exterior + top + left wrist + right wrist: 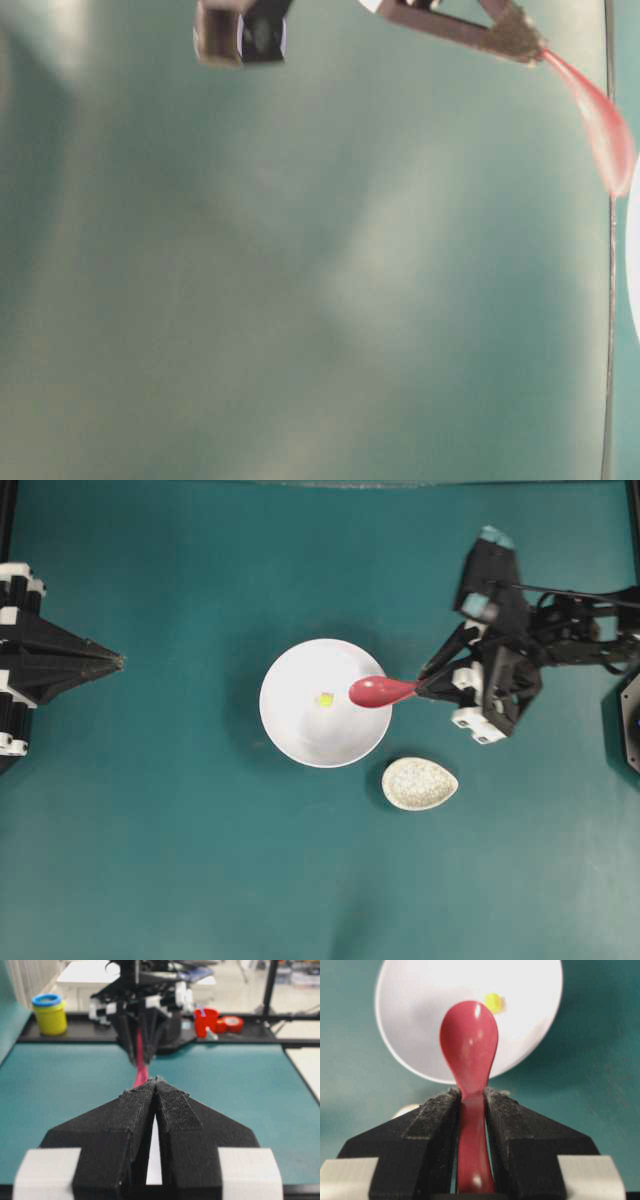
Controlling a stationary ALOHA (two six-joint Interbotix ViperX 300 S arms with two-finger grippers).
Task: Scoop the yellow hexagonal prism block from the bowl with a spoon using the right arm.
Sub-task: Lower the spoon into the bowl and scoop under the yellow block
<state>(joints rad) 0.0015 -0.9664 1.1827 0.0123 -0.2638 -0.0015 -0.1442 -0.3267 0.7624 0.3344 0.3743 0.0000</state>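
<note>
**Yellow hexagonal prism block: lying in bowl, spoon poised above**

- Yellow hexagonal prism block: sitting loose on the inner floor of the bowl, near its centre, touched by nothing.
- Bowl: white, round, resting on the teal table.
- Spoon: glossy pink-red, its scoop hanging over the bowl's right rim, just beside the block without touching it. The handle is running back to the right.
- Right gripper: clenching the spoon handle between both fingers; in the right wrist view the pads are pressing on either side of the handle.
- Left gripper: sitting well apart at the left edge, its tips pressed together and holding nothing.
- Spoon rest: speckled, egg-shaped, lying just below and right of the bowl.
</note>
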